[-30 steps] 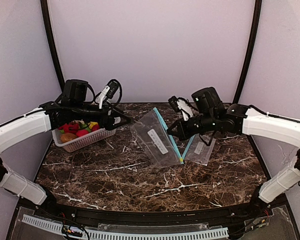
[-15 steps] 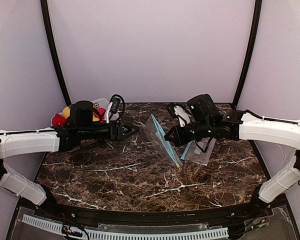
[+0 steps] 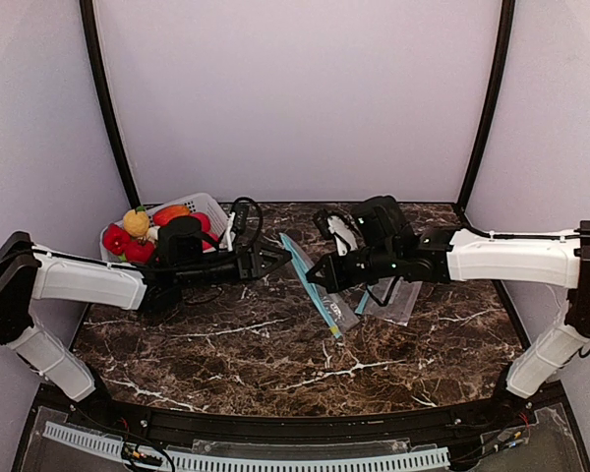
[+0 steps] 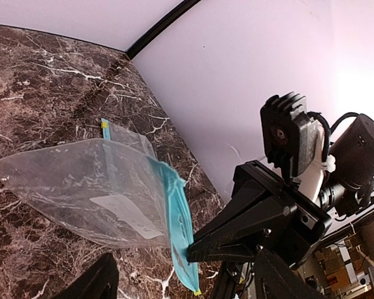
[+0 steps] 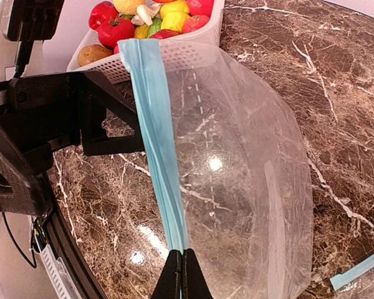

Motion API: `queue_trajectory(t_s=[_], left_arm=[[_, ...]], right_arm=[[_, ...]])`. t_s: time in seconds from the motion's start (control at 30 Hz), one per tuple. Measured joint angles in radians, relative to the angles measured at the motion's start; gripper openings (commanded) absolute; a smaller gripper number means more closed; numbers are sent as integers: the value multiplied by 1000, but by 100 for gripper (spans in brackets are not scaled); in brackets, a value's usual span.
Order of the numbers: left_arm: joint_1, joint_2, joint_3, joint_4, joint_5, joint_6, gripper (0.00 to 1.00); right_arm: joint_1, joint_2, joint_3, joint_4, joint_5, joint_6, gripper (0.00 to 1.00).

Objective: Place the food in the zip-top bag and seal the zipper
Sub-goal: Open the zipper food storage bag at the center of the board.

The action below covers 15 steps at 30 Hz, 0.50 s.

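Plastic bag (image 5: 237, 156) is being opened: my right jaws are clamping its zipper (image 5: 156, 137), my left jaws are gaping nearby, next needing the opposite lip.

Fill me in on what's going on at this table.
The right gripper is shut on the blue zipper strip of the zip-top bag, holding it up off the marble table. The left gripper is open and reaches toward that zipper edge without gripping it. All the food sits in the white basket at the far left, and the bag is empty. A second bag lies flat to the right.
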<state>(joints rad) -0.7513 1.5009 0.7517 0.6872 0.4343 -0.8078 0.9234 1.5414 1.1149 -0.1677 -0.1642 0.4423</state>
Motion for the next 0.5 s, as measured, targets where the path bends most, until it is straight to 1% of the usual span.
queue_trajectory(t_s=[0.1, 0.17, 0.23, 0.5], left_arm=[[-2, 21, 0, 11, -9, -15, 61], [-6, 33, 1, 18, -13, -16, 54], [-10, 43, 2, 21, -17, -19, 51], [-21, 77, 24, 21, -32, -19, 48]], right_arm=[[0, 3, 2, 4, -1, 1, 0], [0, 3, 8, 5, -1, 1, 0], [0, 3, 13, 8, -2, 1, 0], [0, 3, 18, 11, -4, 2, 0]])
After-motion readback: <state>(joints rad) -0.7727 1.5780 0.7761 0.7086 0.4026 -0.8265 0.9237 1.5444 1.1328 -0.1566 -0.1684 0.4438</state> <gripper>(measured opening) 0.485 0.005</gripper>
